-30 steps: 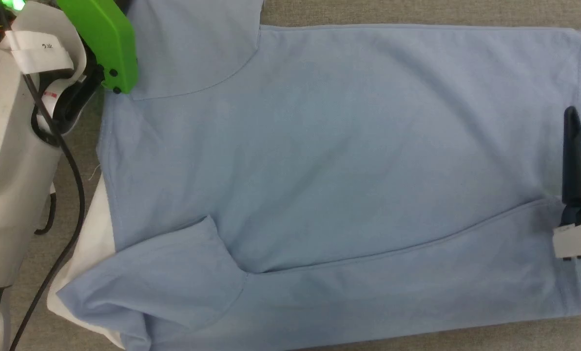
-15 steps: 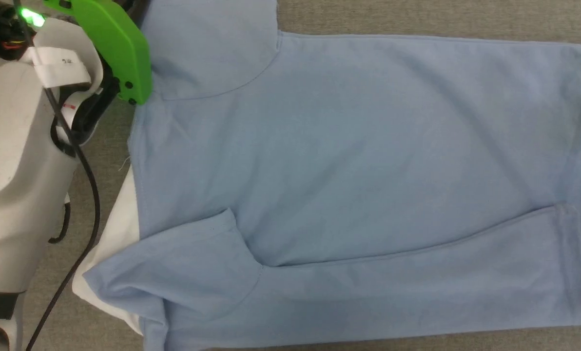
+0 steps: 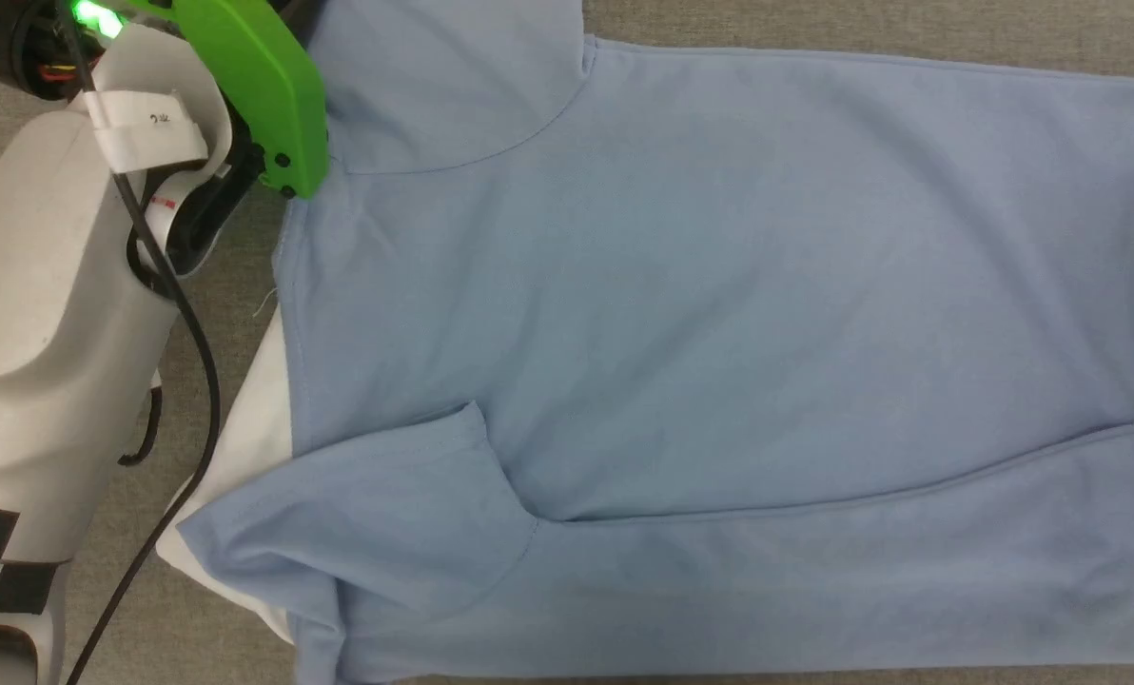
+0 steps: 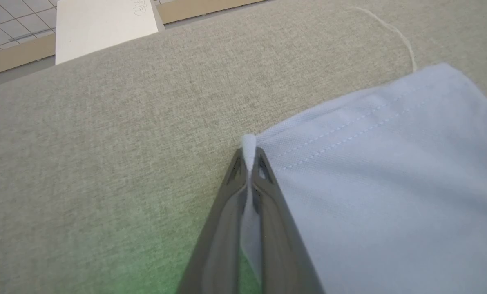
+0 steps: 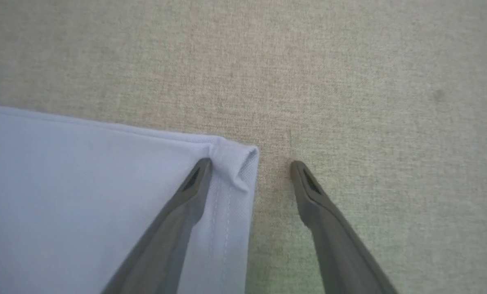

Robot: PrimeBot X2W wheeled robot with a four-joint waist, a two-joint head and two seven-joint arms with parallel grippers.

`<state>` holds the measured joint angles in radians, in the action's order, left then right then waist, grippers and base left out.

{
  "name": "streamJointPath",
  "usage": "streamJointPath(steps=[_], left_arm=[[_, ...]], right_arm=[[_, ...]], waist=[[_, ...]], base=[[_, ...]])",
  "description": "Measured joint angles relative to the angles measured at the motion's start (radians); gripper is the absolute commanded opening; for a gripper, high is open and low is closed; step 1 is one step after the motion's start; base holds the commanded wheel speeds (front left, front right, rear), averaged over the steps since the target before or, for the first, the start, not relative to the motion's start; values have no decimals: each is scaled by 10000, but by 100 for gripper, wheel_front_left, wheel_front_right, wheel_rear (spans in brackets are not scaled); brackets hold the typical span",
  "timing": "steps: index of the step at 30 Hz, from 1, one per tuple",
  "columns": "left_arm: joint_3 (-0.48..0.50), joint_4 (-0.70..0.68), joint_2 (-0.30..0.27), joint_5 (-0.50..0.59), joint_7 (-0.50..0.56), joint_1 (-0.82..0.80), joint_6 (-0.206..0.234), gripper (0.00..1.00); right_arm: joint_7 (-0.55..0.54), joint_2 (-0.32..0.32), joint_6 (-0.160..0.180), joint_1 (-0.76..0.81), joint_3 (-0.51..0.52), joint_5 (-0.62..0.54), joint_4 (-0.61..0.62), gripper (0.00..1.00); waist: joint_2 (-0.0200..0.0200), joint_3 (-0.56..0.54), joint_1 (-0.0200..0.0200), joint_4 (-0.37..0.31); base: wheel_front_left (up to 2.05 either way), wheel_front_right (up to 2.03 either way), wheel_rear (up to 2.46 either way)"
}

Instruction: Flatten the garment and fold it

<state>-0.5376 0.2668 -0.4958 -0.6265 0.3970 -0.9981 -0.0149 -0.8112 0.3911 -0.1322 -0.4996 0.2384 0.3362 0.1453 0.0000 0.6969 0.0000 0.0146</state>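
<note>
Panned head view leftward since 1 second ago. Kept left gripper pinched on garment hem corner; had right gripper spread wide, straddling another corner.

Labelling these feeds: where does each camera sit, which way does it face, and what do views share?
Head view: on the head, facing down at the garment; pale left forearm shows.
Left wrist view: along the left claw, shut on the garment's corner.
Right wrist view: along the open right claw, at a hemmed corner.
All three share the garment.
</note>
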Motion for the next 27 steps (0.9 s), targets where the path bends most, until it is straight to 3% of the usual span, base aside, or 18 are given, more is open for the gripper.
streamJointPath(steps=[2, 3, 9, 16, 24, 27], left_arm=[[-10, 10, 19, 0, -23, -39, 0, 0], [-13, 15, 29, 0, -25, -64, 0, 0], [-23, 109, 61, 2, -311, -110, -6, 0], [332, -42, -25, -174, -1406, 106, -29, 0], [997, -1490, -454, -700, -2763, 2094, 8, 0], [1202, -2240, -679, -917, -3106, 3141, 249, 0]], right_arm=[[-40, -27, 0, -103, 27, 40, -71, 5], [-81, -46, 0, -169, 25, 92, -121, 0], [127, -54, -4, -374, 48, 92, -336, 0], [1076, -38, -2, -337, 121, 94, -487, 0], [1825, -128, -2, 638, 267, 290, -278, 0], [2042, -309, -2, 1170, 339, 372, -67, 0]], waist=[[0, 38, 0, 27], [0, 56, 0, 38], [0, 39, 0, 81], [0, -443, 0, 73], [0, -1444, 0, 71], [0, -1871, 0, 77]], base=[[0, 0, 0], [0, 0, 0], [0, 0, 0], [0, 0, 0], [0, 0, 0], [0, 0, 0]])
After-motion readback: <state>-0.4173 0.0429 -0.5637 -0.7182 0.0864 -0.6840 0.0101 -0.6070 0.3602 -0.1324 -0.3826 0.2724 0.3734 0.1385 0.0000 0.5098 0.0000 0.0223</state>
